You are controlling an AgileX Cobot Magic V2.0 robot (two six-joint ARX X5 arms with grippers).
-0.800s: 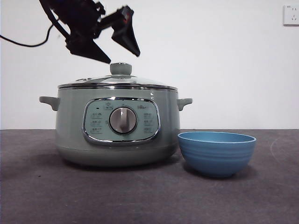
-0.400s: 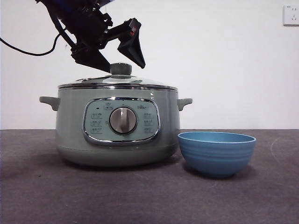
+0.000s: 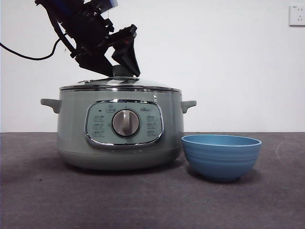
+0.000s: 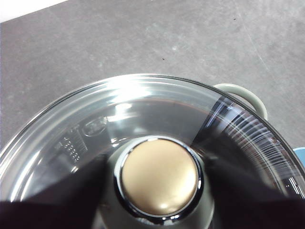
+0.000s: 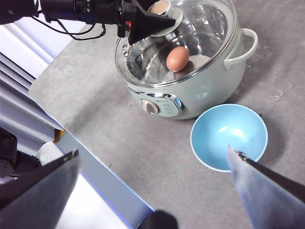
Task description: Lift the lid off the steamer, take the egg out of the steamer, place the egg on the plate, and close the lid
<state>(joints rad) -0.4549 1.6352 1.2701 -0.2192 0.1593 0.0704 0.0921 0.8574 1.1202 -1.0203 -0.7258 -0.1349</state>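
Atop the steamer (image 3: 119, 129), level lid (image 3: 119, 83), knob (image 4: 159, 176) upward between left gripper's (image 3: 119, 67) parted jaws.

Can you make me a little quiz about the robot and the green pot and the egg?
1. True or false: the lid is off the steamer.
2. Where is the egg? A) in the blue bowl B) inside the steamer, under the glass C) on the table
3. Fill in: the left gripper has one jaw on each side of the lid's ____.

Key
1. False; it sits on the steamer.
2. B; the bowl looks empty.
3. Knob. The right gripper waits with jaws open, above the table near the bowl.
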